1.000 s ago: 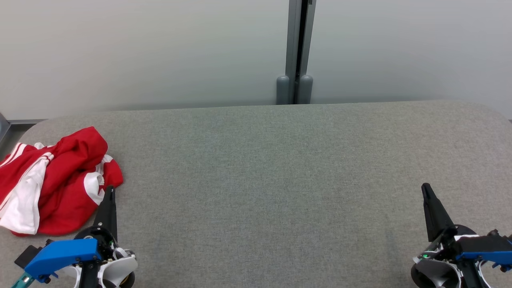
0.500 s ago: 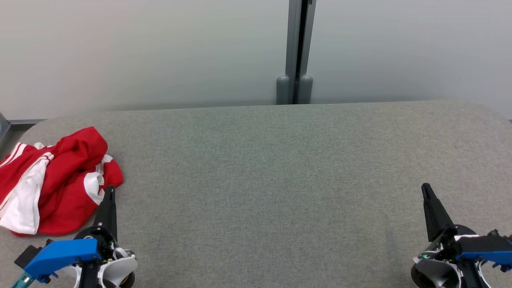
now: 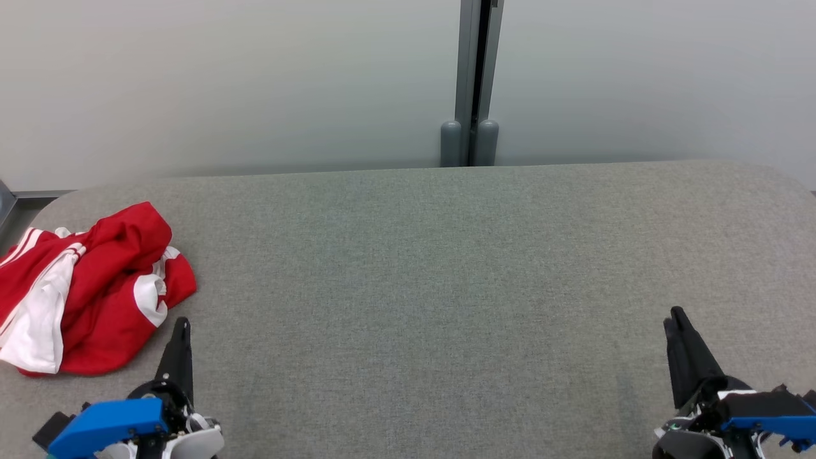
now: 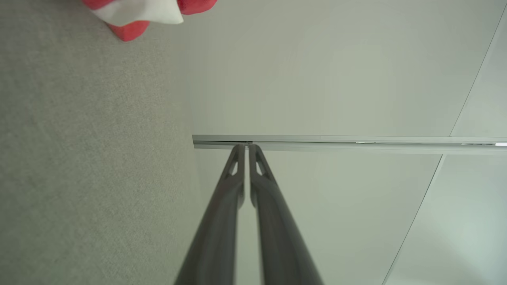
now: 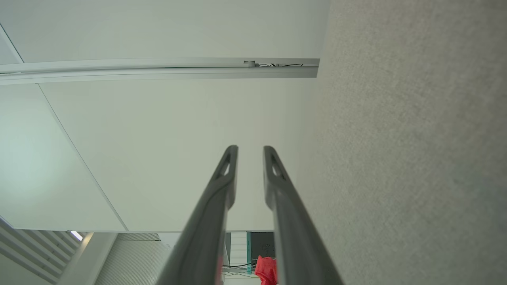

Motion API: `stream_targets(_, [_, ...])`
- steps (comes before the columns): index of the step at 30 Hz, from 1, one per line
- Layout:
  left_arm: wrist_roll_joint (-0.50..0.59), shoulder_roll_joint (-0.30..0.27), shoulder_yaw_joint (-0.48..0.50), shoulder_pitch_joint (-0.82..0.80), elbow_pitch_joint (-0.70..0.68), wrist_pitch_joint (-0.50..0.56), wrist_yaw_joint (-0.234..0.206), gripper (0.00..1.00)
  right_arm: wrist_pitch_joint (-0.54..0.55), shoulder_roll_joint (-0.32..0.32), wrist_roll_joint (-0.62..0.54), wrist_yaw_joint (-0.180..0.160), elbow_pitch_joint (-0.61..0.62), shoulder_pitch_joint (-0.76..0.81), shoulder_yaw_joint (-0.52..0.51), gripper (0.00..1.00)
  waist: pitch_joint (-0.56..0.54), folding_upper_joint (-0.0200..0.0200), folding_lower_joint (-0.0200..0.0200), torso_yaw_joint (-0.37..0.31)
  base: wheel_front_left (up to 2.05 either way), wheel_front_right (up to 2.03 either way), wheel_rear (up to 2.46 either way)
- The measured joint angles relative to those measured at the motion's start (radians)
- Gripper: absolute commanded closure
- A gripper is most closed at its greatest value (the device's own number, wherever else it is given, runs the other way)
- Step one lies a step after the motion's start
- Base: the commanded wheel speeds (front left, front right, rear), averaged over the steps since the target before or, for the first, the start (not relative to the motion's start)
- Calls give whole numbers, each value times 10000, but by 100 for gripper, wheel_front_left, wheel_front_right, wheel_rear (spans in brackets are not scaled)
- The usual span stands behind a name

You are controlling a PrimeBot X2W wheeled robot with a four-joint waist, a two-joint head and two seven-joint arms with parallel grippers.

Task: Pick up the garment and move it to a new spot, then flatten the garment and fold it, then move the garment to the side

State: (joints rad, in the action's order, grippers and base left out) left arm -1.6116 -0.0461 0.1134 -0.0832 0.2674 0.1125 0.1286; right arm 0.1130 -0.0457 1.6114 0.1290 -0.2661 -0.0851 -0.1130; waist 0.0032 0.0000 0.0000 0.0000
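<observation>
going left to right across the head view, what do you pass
red and white garment → left claw → grey wall post → right claw

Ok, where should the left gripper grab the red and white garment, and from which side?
Probably the puffed red fold at the far right of the crumpled garment: it stands up off the grey table, so the jaws can close around it. Bring the left gripper in from the near side, where it sits.
</observation>
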Motion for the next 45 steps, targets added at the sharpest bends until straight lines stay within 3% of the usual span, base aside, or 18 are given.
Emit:
stream_targets(9, [326,79,-159,318,-48,-357,-2,0,-353,52,-380,-10,-36,277,132,0,3,0,0,28,0,0,0])
stream_targets(16, [1227,77,-199,316,-236,-681,-59,0,-677,50,-1482,-10,290,296,276,0,6,0,0,52,0,0,0])
stream_targets(45, [7403,38,-1262,292,-757,-1776,-857,0,-1778,40,-6521,-10,894,529,796,0,-75,0,0,237,0,0,0])
